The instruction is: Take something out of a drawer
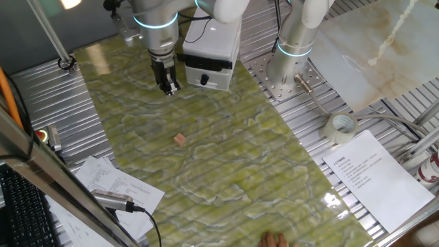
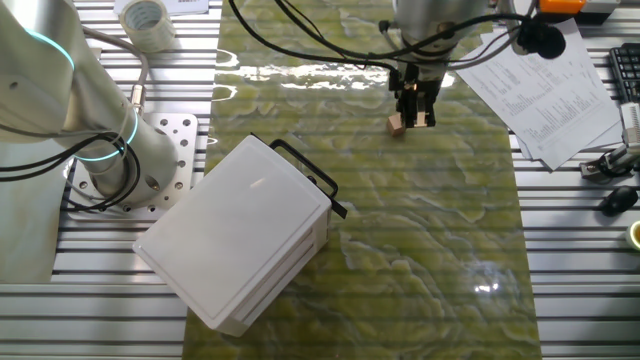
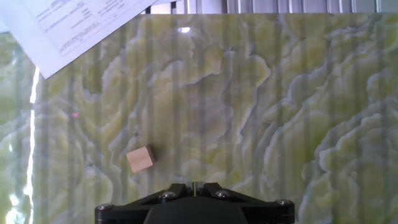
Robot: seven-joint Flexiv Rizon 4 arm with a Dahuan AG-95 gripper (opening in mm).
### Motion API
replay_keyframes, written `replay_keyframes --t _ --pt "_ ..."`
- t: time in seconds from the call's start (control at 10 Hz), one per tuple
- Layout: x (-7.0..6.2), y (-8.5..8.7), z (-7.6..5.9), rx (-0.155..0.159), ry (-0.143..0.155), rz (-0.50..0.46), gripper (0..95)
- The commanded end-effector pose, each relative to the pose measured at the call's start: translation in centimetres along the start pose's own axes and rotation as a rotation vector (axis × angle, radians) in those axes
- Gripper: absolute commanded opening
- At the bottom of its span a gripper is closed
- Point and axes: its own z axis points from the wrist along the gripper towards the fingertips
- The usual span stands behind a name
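Observation:
A small light-tan wooden block [image 1: 180, 139] lies alone on the green marbled tabletop; it also shows in the other fixed view [image 2: 397, 124] and in the hand view [image 3: 140, 158]. My gripper [image 1: 167, 86] hangs above the table between the block and the white box [image 1: 212, 44], fingers together and holding nothing. In the other fixed view the gripper [image 2: 415, 115] is just beside the block. In the hand view the gripper [image 3: 194, 185] has its jaws closed. The drawer [image 1: 206, 77] with its black bar handle [image 2: 312, 178] looks pushed in.
A second arm's base [image 1: 291, 65] stands on a metal plate right of the box. A tape roll [image 1: 341, 127] and printed sheets [image 1: 374, 175] lie to the right, more papers [image 1: 116, 189] and a keyboard [image 1: 20, 213] to the left. A person's hand [image 1: 274, 240] is at the front edge.

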Motion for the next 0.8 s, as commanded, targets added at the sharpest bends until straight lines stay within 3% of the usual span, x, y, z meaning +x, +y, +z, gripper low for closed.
replay_keyframes --t 0.1,0.3,0.8 --pt "-0.06 0.03 -0.03 0.007 0.002 -0.002 0.0" --pt "-0.06 0.03 -0.03 0.031 0.002 -0.002 0.0" --pt "-0.05 0.03 -0.04 0.045 0.004 0.014 0.0"
